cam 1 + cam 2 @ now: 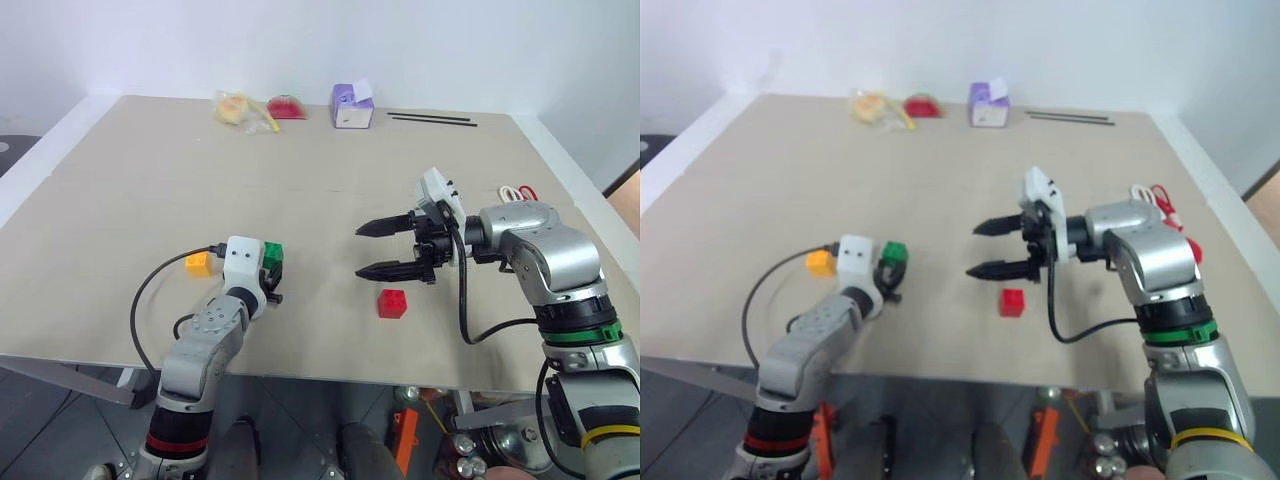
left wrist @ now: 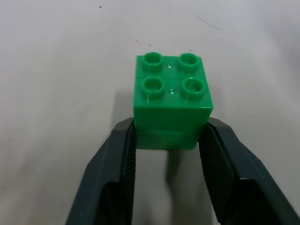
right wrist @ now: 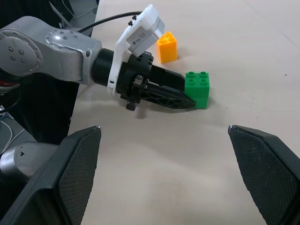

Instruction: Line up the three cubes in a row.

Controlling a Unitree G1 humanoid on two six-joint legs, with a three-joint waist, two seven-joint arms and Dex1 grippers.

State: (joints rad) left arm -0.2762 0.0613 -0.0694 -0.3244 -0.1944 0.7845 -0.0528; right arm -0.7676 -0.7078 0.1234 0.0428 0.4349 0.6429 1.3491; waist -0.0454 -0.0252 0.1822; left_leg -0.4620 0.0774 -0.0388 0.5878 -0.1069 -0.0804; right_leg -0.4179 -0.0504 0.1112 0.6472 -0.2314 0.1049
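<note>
The left end effector [image 2: 168, 140] sits low over the tan counter [image 1: 150, 180] with its two black fingers [image 2: 117, 168] closed against opposite sides of the green cube [image 2: 171, 101]. The grip takes the lower half of the block, whose four studs face up, and the cube appears to rest on the counter surface. From the right wrist view the same hold is plain: the fingertips meet the near face of the green cube [image 3: 197, 88] while the block stands upright.

The yellow-orange cube [image 1: 199, 263] lies just beside the left wrist, on its outer side and a little behind the green one (a black cable curls past it). It is apart from the green cube, untouched.

The right end effector [image 1: 385, 248] hangs above the counter, pointing across toward the robot's left, its fingers spread wide and holding nothing. The red cube [image 1: 392, 303] rests on the counter just below and nearer the robot than those open fingertips, well apart from the other two cubes.

Along the far edge of the counter stand a purple-and-white box [image 1: 352, 106], a pale yellow bundle [image 1: 238, 110], a red object [image 1: 287, 108] and two thin black sticks [image 1: 432, 119]. Red-handled scissors [image 1: 518, 192] lie beyond the right forearm.
</note>
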